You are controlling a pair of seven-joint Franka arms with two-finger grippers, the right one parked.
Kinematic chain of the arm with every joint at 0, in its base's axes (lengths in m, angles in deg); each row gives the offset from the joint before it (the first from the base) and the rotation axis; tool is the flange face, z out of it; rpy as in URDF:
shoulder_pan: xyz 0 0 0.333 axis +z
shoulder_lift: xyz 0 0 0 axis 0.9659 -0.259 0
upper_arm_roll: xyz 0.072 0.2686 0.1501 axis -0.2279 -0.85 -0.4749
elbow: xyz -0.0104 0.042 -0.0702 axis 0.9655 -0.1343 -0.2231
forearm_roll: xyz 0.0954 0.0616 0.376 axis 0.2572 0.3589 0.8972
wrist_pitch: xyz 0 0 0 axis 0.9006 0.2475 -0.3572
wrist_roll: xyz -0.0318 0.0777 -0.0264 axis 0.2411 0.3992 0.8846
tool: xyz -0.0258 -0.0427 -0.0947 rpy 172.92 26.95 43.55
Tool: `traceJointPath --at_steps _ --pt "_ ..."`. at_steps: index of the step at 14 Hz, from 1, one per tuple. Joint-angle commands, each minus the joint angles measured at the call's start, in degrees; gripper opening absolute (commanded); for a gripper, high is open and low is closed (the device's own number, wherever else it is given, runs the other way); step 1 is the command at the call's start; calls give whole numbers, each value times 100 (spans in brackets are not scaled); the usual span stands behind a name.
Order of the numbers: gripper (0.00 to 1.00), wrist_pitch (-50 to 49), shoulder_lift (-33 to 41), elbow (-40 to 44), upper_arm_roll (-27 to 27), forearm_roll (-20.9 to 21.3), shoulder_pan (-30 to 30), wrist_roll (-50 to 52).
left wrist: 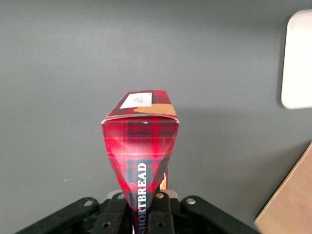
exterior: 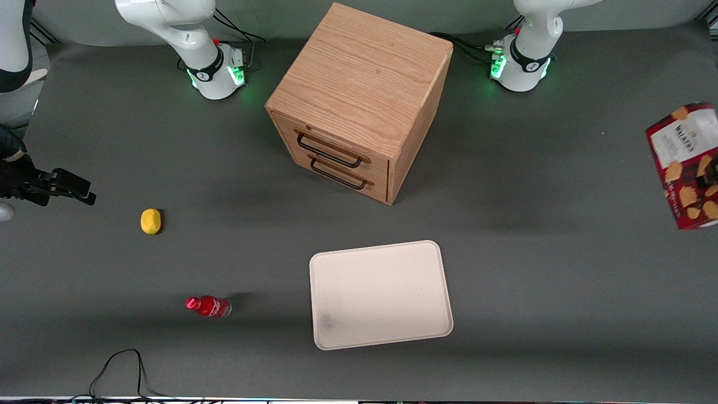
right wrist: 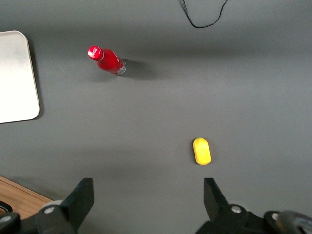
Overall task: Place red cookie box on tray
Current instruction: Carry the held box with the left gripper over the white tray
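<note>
Gripping one red cookie box point(left wrist: 141, 146) aloft, one hand point(left wrist: 146, 207) clamped, one tray point(exterior: 380, 294), one drawer cabinet point(exterior: 359, 101).

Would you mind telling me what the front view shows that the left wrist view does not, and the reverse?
Only the front view shows the lemon, small red bottle and the wooden drawer cabinet's handles. Only the left wrist view shows the gripper shut on the red cookie box, with its SHORTBREAD lettering and white label end. Both show the box off the table and the tray bare.
</note>
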Motion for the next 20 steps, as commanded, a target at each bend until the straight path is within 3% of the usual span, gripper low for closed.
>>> traceJointPath --at_steps 1,5,7,11,14,16,20 --pt "0 -210 -993 1244 -57 49 -753 1121" --pt "0 649 -1819 1483 -66 40 -1930 2956" --pt "0 1116 -2530 1982 -31 31 -2284 3426" --pt "0 2135 -3253 2081 460 23 -2364 3437" --pt "0 2435 -3561 2064 523 -4 -2514 3593" --pt "0 2751 -3772 2081 645 -74 -2566 4452" --pt "0 3191 -4071 2055 593 66 -2786 4447"
